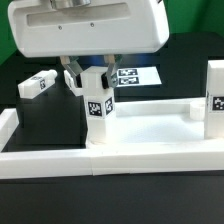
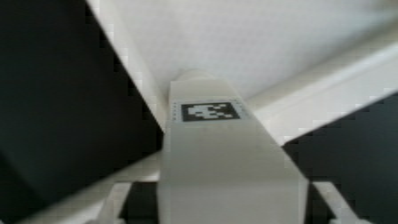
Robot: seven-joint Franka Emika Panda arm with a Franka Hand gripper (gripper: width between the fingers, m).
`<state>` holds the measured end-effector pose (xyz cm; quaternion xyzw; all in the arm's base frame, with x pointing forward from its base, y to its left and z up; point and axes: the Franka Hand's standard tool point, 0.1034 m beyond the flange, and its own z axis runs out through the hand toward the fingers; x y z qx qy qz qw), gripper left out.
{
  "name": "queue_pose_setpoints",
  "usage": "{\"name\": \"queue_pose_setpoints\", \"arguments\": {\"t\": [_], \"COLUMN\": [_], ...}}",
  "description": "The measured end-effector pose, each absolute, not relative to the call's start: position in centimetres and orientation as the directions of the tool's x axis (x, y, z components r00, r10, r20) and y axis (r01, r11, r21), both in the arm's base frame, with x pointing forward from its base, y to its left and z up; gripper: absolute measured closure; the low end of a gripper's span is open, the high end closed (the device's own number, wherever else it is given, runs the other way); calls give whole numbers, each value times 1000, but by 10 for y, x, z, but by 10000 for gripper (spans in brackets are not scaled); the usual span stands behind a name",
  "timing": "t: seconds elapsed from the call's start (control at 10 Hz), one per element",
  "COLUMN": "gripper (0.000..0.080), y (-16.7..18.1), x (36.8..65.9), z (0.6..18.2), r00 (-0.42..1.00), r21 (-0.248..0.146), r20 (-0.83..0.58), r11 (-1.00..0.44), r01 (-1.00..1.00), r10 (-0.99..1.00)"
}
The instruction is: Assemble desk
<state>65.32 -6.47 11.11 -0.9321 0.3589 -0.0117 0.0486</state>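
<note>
Desk top [image 1: 150, 126]: white, lies flat. Tagged leg [image 1: 97, 104] upright at its corner, poss. seated; 2nd leg [image 1: 38, 84] lies apart, 3rd leg [image 1: 214, 97] stands upright.

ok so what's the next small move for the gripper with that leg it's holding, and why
Probably turn the leg about its upright axis to screw it in. The gripper looks shut on it, it stands upright, and its lower end meets the desk top near the rim. The socket beneath is hidden, so alignment can't be confirmed.
</note>
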Motion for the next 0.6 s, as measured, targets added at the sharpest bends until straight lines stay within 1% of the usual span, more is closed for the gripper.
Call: {"name": "queue_pose_setpoints", "arguments": {"t": [0.1,0.2,0.3,0.4,0.5,0.6], "gripper": [506,506,506,506,506,506], "y": [-63,-61,-63,-66,-66,-64], "x": [653,652,652,652,652,651], "z": [111,111,111,111,112,111], "r00": [596,372,200,102,44,-42], "r21": [-86,-78,-79,-81,-71,-59], "r20": [-25,-56,-96,-134,-141,-146], "r11": [-593,-367,-193,-92,-35,51], "r01": [-801,-927,-978,-993,-997,-997], "r10": [-802,-927,-975,-986,-989,-988]}}
